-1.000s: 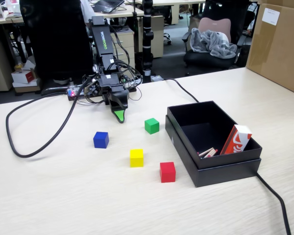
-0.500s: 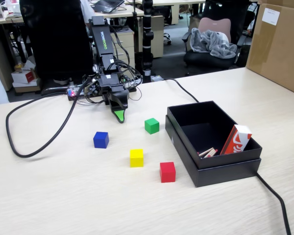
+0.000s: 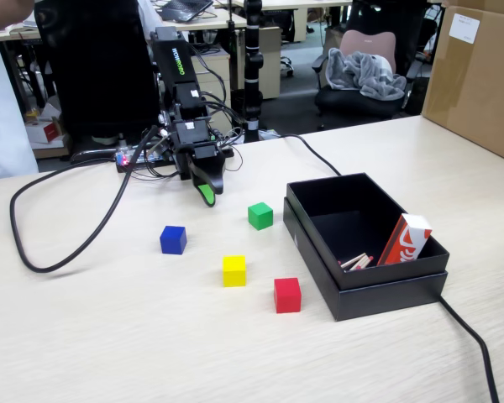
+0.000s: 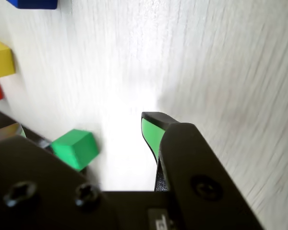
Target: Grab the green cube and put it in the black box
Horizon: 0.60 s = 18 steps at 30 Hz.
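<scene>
The green cube [image 3: 260, 215] rests on the pale wooden table, just left of the black box [image 3: 365, 285]. In the wrist view the green cube [image 4: 75, 148] lies at the lower left, beside the black jaw body and outside the jaws. My gripper [image 3: 206, 195] hangs just above the table behind and to the left of the cube, its green-tipped finger pointing down. In the wrist view my gripper [image 4: 120, 139] shows bare table beside the green pad [image 4: 150, 135], with nothing held. The other fingertip is hidden.
A blue cube [image 3: 173, 239], a yellow cube [image 3: 233, 270] and a red cube [image 3: 287, 295] lie in front of the arm. The box holds a red-and-white packet [image 3: 406, 239] and small sticks. A black cable [image 3: 59, 210] loops at left; a brown carton [image 3: 475, 75] stands at back right.
The arm has tilted and the gripper has lifted slightly off the table. A person in white has come in at the left edge. The cubes have not moved.
</scene>
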Available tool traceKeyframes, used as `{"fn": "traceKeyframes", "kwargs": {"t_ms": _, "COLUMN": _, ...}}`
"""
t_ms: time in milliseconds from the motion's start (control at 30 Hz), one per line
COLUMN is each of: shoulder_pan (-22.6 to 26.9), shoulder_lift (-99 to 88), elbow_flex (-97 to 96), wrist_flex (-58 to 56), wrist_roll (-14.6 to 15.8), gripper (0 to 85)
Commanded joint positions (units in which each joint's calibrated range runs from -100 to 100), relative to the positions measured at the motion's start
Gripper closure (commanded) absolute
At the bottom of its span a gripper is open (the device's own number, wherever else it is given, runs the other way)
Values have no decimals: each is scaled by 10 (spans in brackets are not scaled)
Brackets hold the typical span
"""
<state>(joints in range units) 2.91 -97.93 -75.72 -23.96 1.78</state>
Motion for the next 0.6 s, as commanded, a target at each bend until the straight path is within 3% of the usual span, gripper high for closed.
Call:
{"fn": "traceKeyframes", "kwargs": {"t_ms": 0, "shoulder_pan": 14, "shoulder_lift": 22, "elbow_flex": 94, "wrist_flex": -80, "wrist_roll": 25, "gripper": 376}}
{"fn": "traceKeyframes", "kwargs": {"t_ms": 200, "shoulder_pan": 28, "shoulder_lift": 162, "elbow_flex": 257, "wrist_flex": -179, "wrist_roll": 30, "gripper": 375}}
{"fn": "traceKeyframes", "kwargs": {"t_ms": 567, "shoulder_pan": 61, "shoulder_lift": 455, "elbow_flex": 438, "wrist_flex": -232, "wrist_roll": 23, "gripper": 380}}
